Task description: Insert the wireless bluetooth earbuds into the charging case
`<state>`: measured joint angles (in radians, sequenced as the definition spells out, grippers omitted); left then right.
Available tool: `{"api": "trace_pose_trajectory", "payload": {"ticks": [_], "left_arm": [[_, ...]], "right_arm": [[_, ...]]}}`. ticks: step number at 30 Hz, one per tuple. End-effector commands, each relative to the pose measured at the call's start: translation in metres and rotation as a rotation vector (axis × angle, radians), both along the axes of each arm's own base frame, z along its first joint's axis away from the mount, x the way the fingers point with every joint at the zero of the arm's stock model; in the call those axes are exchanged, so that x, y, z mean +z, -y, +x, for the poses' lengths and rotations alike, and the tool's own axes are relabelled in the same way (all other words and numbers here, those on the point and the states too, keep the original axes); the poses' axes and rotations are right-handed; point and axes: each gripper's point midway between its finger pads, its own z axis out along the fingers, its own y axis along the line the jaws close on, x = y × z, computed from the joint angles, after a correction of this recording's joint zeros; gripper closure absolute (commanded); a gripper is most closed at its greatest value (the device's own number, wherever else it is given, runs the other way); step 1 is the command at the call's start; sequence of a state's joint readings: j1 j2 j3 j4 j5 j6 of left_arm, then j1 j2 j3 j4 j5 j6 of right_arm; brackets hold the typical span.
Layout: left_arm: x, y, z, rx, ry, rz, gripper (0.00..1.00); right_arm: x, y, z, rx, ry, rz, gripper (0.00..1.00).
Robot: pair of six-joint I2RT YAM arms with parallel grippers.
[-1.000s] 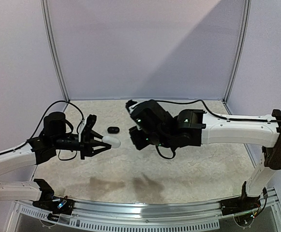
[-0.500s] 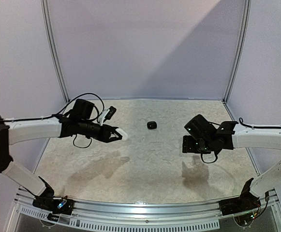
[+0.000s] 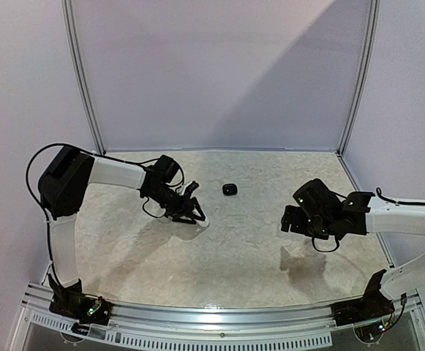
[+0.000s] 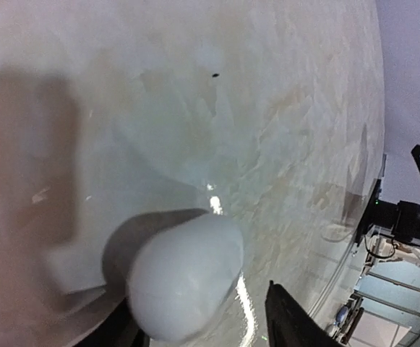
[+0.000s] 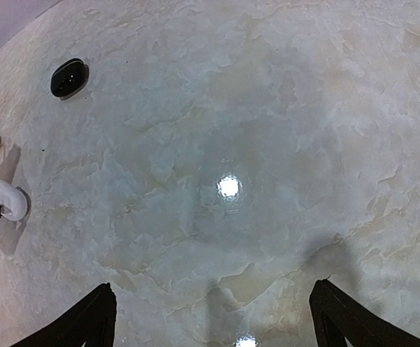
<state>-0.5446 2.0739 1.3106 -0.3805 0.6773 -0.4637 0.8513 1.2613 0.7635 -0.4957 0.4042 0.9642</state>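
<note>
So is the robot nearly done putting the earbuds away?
Yes, nearly. It looks nearly finished: no case shows open and no earbud lies loose. In hand: the left gripper has a white pebble-shaped piece at its tip, low over the table. The right gripper is open and empty. Left to do: the black piece lies alone, so only letting go of the white piece remains.

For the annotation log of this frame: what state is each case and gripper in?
left gripper: around the white case, grip unclear
white case: closed
black case: closed, lying free on the table
right gripper: open, empty
</note>
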Motion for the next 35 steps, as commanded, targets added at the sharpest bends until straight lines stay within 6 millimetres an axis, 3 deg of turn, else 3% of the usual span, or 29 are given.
{"api": "trace_pose_trajectory", "payload": {"ticks": [1,2,6,8,13,18,21,25,31,35], "left_arm": [[-0.011,-0.019,-0.003,0.06,-0.049,0.107,0.26],[-0.009,-0.024,-0.004,0.067,-0.043,0.135,0.05],[0.016,-0.049,-0.006,0.059,0.027,0.242,0.01],[0.041,-0.06,-0.005,0.039,0.106,0.272,0.01],[0.109,-0.093,-0.003,0.027,0.384,0.262,0.01],[0.135,-0.182,0.025,0.418,0.507,0.3,0.01],[0.139,-0.226,0.023,0.547,0.589,0.356,0.01],[0.114,-0.278,0.004,0.638,0.61,0.514,0.01],[0.086,-0.299,-0.003,0.635,0.699,0.602,0.01],[0.085,-0.298,-0.001,0.66,0.703,0.581,0.01]], "right_arm": [[0.013,-0.006,0.007,-0.001,0.021,0.032,0.05],[0.015,-0.006,0.008,0.002,0.022,0.035,0.05],[0.023,-0.003,0.018,0.002,0.024,0.061,0.01],[0.024,0.005,0.027,-0.008,0.022,0.073,0.01],[0.042,0.06,0.06,-0.072,0.127,0.057,0.01],[0.069,0.126,0.071,-0.156,0.335,-0.06,0.01],[0.075,0.148,0.066,-0.189,0.435,-0.119,0.01],[0.079,0.176,0.053,-0.306,0.504,-0.188,0.01],[0.063,0.187,0.041,-0.393,0.461,-0.166,0.01],[0.06,0.186,0.037,-0.405,0.482,-0.12,0.01]]}}
